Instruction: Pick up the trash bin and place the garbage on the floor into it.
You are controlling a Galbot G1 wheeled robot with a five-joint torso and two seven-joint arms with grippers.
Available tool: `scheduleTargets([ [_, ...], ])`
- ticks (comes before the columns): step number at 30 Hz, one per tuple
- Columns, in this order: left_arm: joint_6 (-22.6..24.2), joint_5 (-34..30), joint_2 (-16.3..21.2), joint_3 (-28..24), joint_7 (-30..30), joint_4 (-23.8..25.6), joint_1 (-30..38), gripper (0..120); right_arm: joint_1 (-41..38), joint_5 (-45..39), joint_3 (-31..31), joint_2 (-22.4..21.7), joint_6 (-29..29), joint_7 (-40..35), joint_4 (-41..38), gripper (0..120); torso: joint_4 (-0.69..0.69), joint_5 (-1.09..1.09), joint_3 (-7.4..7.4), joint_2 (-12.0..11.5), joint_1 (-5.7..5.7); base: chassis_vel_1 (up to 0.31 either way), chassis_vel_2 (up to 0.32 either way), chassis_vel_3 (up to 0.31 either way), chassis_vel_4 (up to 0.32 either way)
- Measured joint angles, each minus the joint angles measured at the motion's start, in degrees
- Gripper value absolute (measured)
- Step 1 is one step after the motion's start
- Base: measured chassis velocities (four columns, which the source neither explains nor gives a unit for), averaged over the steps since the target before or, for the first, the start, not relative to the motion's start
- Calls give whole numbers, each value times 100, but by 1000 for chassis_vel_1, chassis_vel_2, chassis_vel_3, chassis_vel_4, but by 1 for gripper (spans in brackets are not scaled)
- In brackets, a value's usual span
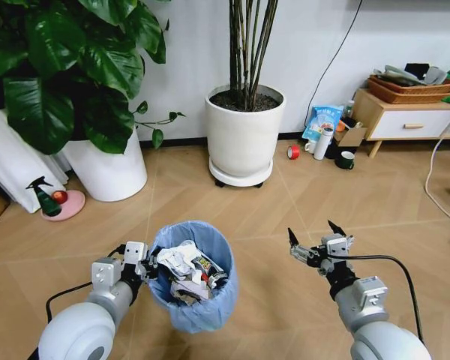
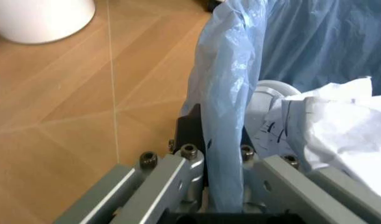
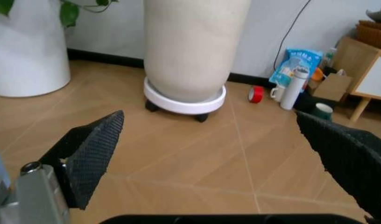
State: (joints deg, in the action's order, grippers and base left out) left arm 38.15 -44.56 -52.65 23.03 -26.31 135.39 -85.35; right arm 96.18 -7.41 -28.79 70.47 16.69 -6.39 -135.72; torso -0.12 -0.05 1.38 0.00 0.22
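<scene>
The trash bin (image 1: 199,300), lined with a crinkly light blue bag, hangs low in front of me over the floor (image 1: 285,210). My left gripper (image 1: 145,264) is shut on its left rim; in the left wrist view the blue bag rim (image 2: 225,140) is pinched between the jaws. Inside lies garbage (image 1: 186,271): crumpled white paper wads (image 2: 340,126) and a crushed can. My right gripper (image 1: 315,238) hovers open to the right of the bin, with nothing between its black fingers (image 3: 94,149).
A big white plant pot on a wheeled base (image 1: 244,135) stands ahead, another white pot (image 1: 109,161) at the left. A red tape roll (image 1: 293,151), white bottle (image 1: 323,142) and dark mug (image 1: 346,160) sit by a low cabinet (image 1: 405,120) at the right. A cable (image 1: 435,180) runs along the floor.
</scene>
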Motion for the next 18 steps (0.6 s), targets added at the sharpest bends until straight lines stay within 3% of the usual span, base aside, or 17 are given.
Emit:
scheduleTargets([
  [18,-5,22,-51,107,19,36,-65,0,11,37,51,32,-16,4,42,100,0,2,-1,0,0,253,-111,-259,114],
])
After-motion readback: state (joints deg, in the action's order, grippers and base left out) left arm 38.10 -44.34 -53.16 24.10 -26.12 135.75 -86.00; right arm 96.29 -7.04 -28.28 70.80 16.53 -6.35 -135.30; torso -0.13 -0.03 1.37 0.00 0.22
